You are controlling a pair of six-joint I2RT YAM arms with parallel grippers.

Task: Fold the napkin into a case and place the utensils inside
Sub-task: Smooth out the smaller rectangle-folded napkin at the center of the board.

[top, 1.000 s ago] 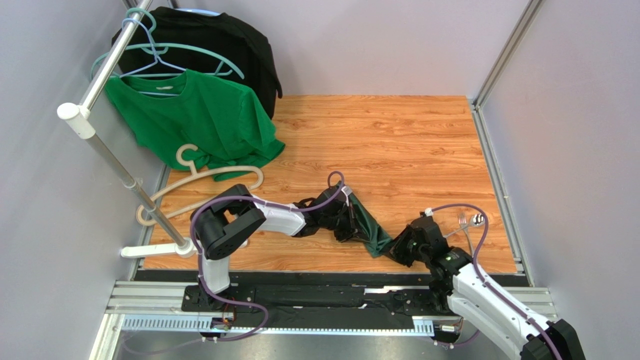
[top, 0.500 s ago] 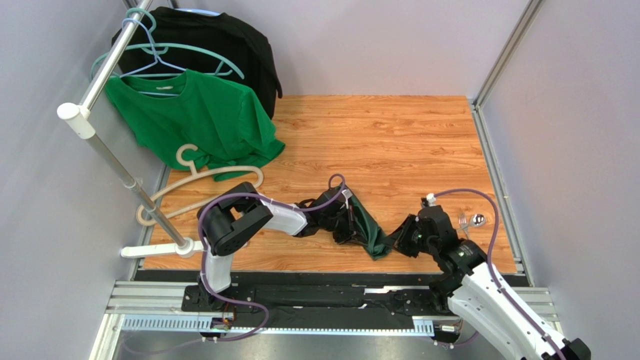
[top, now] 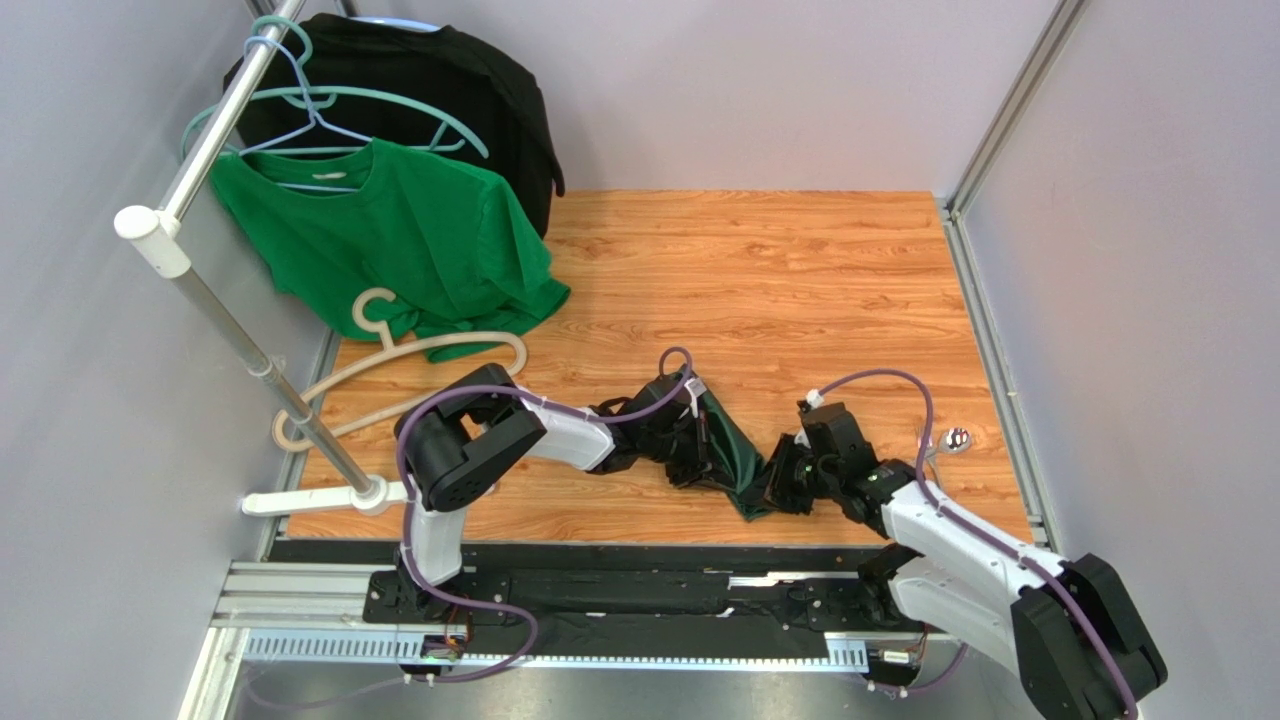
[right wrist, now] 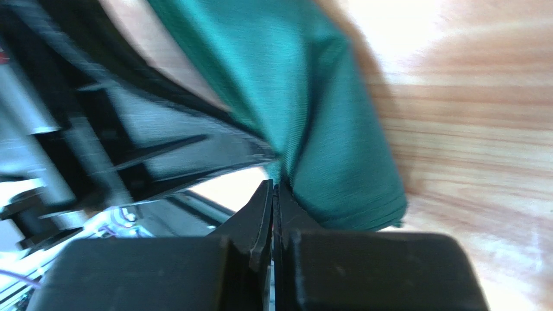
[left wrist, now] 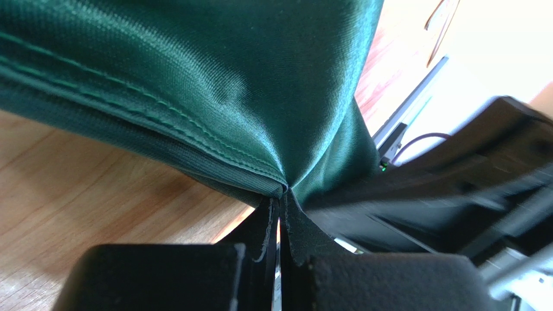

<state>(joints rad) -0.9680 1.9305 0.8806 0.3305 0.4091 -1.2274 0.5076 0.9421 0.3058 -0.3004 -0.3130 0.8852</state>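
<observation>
Napkin is bunched up near the front edge of the bench, stretched between my two sets of jaws. Left jaws are clamped shut on one end, right jaws pinch the other.

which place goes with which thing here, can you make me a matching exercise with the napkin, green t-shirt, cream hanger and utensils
Things:
1 napkin
2 green t-shirt
3 cream hanger
4 utensils

Places:
a near the right edge of the table
b hanging at the rack
c bunched up near the table's front edge
d lying flat by the table's left edge

Pairs: 1-c; 2-b; 3-d; 4-a
</observation>
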